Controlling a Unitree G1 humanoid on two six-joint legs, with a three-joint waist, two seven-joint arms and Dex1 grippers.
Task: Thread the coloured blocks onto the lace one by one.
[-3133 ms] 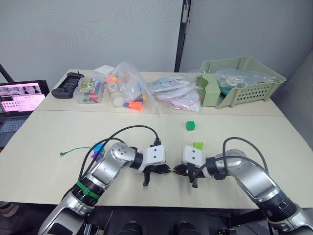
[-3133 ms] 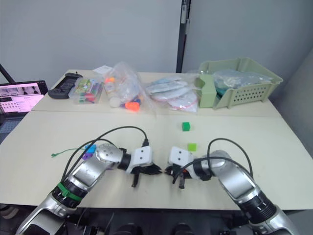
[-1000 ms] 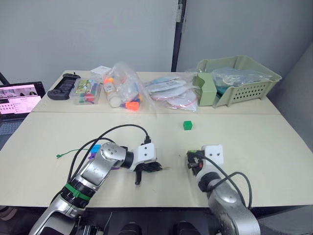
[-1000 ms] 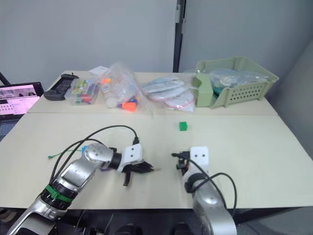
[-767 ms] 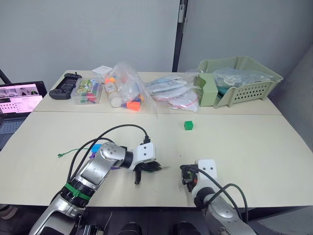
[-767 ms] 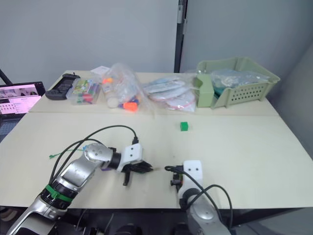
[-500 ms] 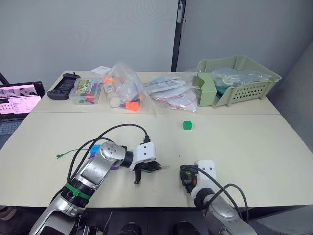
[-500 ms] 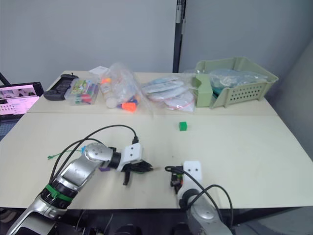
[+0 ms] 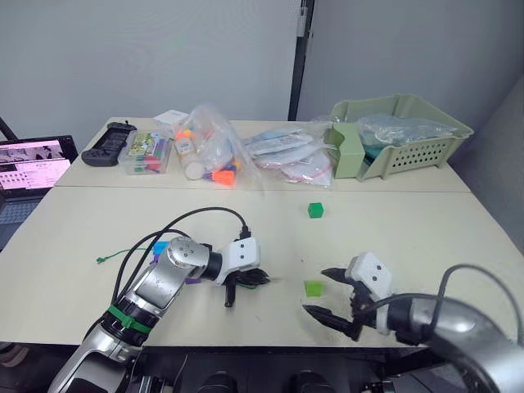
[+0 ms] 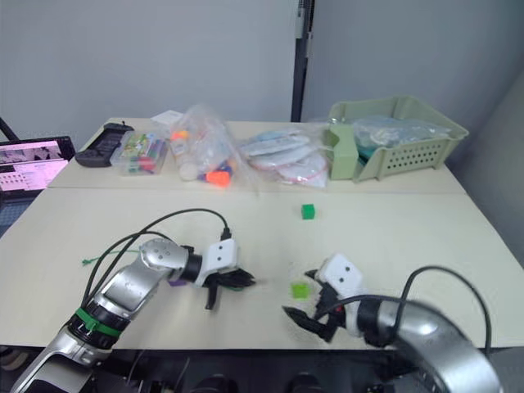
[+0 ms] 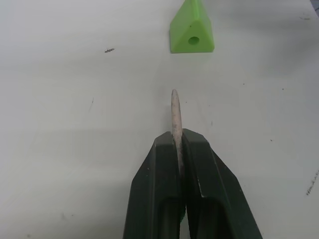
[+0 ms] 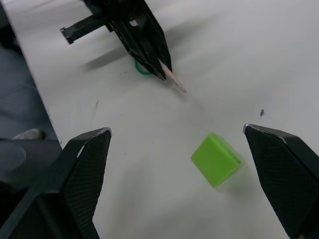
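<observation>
My left gripper (image 11: pixel 177 137) is shut on the lace's stiff pale tip (image 11: pixel 175 110), which sticks out past the fingers, level and just above the table. The tip points at a light green wedge block (image 11: pixel 192 31) with a hole through it, a short way ahead. That block (image 12: pixel 216 159) lies on the table between the wide-apart fingers of my open right gripper (image 12: pixel 175 130), touching neither. The green lace (image 9: pixel 123 254) trails left behind my left arm, with a blue block (image 9: pixel 160 246) and a purple block (image 9: pixel 191 280) beside the arm. A dark green cube (image 9: pixel 316 210) sits farther back.
Along the far side of the table (image 9: pixel 458 237) stand clear bags of coloured pieces (image 9: pixel 209 151), a clear box (image 9: pixel 149 152), a black controller (image 9: pixel 112 139) and a pale green basket (image 9: pixel 405 135). A laptop (image 9: pixel 29 172) is at the far left.
My right gripper has opened and let go of the light green block, which now lies on the table. The right arm has swung out to the right. The left gripper has stayed put.
</observation>
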